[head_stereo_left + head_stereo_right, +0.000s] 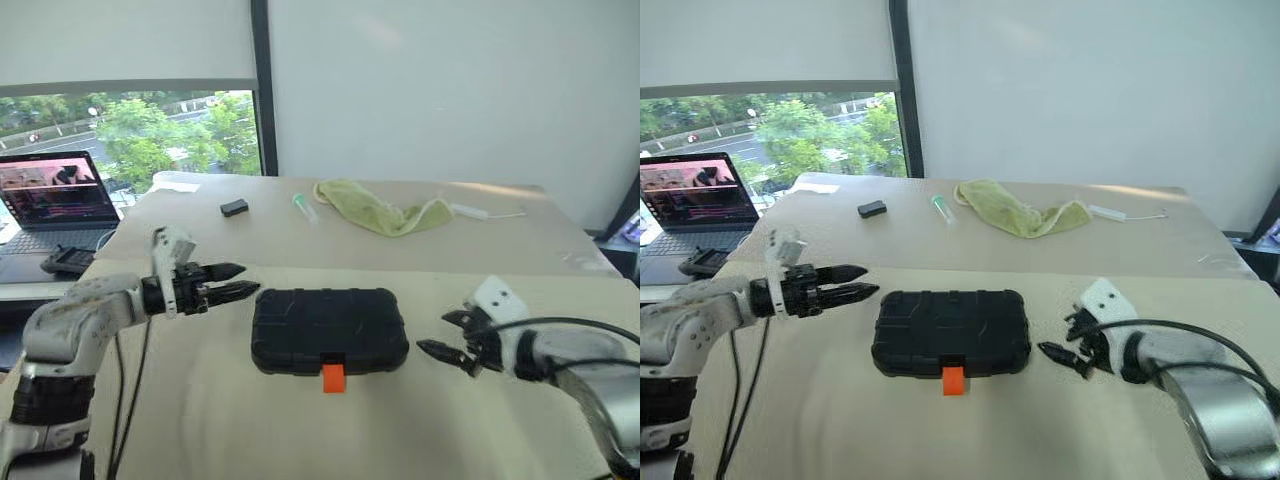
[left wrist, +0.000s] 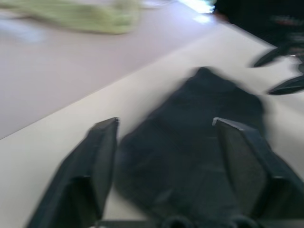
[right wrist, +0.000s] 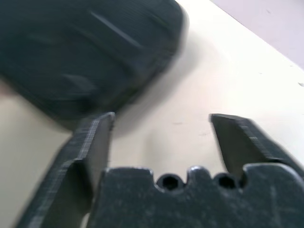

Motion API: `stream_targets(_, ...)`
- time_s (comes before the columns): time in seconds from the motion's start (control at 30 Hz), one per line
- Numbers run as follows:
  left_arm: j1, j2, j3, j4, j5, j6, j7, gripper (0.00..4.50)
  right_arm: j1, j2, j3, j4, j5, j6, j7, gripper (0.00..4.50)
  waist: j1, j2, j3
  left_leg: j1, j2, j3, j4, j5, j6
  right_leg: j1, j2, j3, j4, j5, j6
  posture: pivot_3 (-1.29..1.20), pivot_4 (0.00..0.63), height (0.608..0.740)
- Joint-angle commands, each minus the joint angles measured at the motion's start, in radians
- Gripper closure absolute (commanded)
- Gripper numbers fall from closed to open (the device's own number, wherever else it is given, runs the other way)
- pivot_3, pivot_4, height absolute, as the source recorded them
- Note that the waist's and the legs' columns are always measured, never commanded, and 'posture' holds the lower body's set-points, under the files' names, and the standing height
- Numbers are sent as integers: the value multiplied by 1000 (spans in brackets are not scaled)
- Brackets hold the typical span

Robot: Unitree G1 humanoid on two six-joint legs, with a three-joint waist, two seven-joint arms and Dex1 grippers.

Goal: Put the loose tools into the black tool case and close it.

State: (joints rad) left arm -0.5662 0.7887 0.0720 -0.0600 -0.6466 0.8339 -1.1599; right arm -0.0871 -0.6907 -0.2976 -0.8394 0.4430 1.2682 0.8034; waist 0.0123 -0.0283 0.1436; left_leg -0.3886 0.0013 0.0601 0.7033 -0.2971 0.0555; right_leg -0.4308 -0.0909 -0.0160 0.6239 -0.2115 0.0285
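The black tool case (image 1: 330,325) lies shut in the middle of the cream table, its small orange latch (image 1: 333,378) facing the front edge. My left gripper (image 1: 248,279) hovers just off the case's left end, pointing at it, open and empty. In the left wrist view its fingers (image 2: 102,156) stand wide apart with the case (image 2: 190,142) beyond them. My right gripper (image 1: 432,332) is a short way off the case's right end, also open and empty. Its spread fingers (image 3: 92,142) show in the right wrist view, with the case (image 3: 90,52) ahead. The loose tools are out of view.
At the back of the table lie a green cloth (image 1: 385,212), a small black box (image 1: 234,208), a slim tube (image 1: 304,207) and a white cable (image 1: 485,212). An open laptop (image 1: 55,195) stands on a side surface at the far left.
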Motion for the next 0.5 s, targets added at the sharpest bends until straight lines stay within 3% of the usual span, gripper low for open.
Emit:
stream_targets(0.03,-85,-22,-157,104,103,-161,-161,559,30,118,-30,-178,104,158,-70,22,-4,0,0,1,0,0,0,0,0,1,0,1,0,0,0,0,150,740)
stream_targets(0.27,-267,-161,-312,493,306,-496,-302,559,47,391,177,-208,152,189,-400,22,-5,0,0,4,-2,1,2,2,2,3,0,3,1,0,0,0,150,740)
stream_targets(0.37,-340,-216,-293,625,320,-515,-304,559,60,406,268,-177,104,173,-464,22,-5,0,0,2,-3,1,2,2,2,2,0,2,1,0,0,0,150,740)
stream_targets(0.5,-365,-242,-292,630,307,-475,-364,559,51,366,278,-114,73,115,-487,22,-7,0,0,-4,-4,1,3,1,3,-2,0,2,1,1,2,0,150,740)
